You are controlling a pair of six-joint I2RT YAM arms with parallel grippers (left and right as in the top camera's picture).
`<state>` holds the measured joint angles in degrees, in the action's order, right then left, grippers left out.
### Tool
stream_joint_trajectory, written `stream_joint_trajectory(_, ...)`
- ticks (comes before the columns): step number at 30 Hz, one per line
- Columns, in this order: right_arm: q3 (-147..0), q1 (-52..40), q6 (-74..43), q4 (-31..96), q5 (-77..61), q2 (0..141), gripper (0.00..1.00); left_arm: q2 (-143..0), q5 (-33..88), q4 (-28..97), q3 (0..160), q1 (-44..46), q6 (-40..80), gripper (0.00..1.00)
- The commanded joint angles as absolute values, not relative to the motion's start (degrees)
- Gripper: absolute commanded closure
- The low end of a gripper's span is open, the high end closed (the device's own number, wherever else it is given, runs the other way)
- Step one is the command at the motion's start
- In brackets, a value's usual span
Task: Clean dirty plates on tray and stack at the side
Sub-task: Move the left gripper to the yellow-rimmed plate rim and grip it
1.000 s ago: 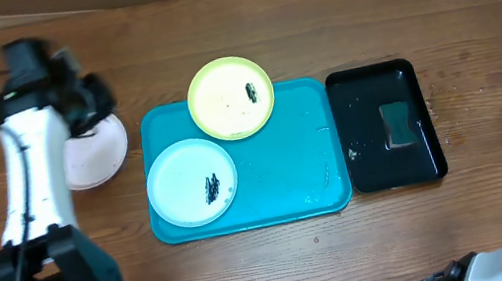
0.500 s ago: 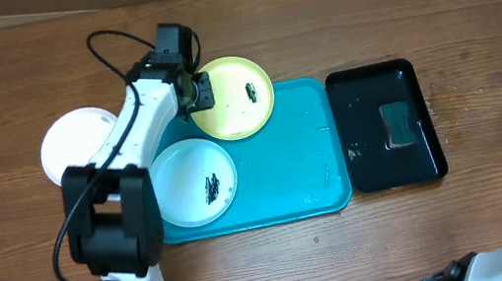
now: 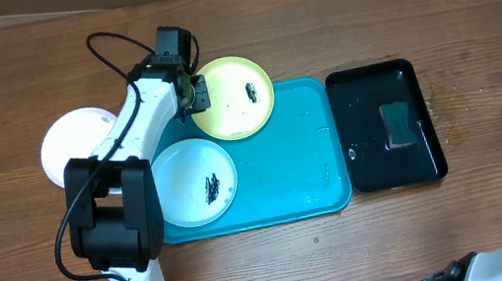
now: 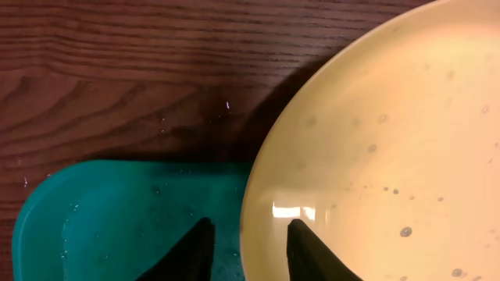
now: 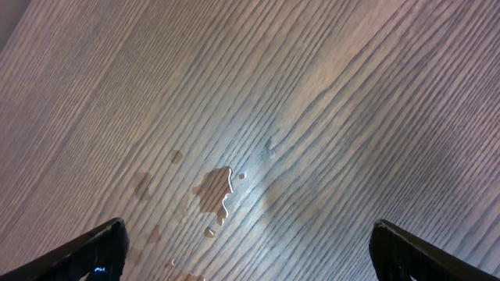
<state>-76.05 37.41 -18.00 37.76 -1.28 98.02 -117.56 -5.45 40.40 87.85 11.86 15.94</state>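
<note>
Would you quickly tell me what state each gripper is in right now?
Left gripper: partly open, astride the lime-green plate rim, not visibly clamped.
Right gripper: wide open above the wooden table, holding nothing.

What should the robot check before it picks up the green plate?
1. Left gripper has one finger on each side of the lime-green plate rim: ok.
2. Fingers squeezed tight on the rim: not ok, a gap shows.
3. That plate is clean: not ok, dark specks on it.
4. White plate sits at the side, off the tray: ok.
5. Right gripper is out of the way, open over the table: ok.
</note>
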Motion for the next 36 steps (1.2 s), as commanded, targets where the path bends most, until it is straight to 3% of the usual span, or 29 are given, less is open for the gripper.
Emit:
stream_joint_trajectory(1, -76.47, 37.3, -18.26, 37.56, -1.41, 98.17, 0.0, -117.75, -6.39, 40.29, 87.18, 11.64, 15.22, 0.69)
stream_joint_trajectory(16, -76.47, 37.3, -18.26, 37.56, -1.41, 98.17, 0.0, -117.78, -5.56, 38.85, 83.68, 11.92, 15.44, 0.76)
stream_joint_trajectory(22, -76.47, 37.3, -18.26, 37.56, -1.41, 98.17, 0.0, -117.78, -4.54, 38.04, 83.68, 11.92, 15.44, 0.91)
stream_joint_trajectory(36, -76.47, 37.3, -18.26, 37.56, -1.41, 98.17, 0.0, -117.73, 15.77, 42.98, 83.74, 11.92, 15.7, 0.96)
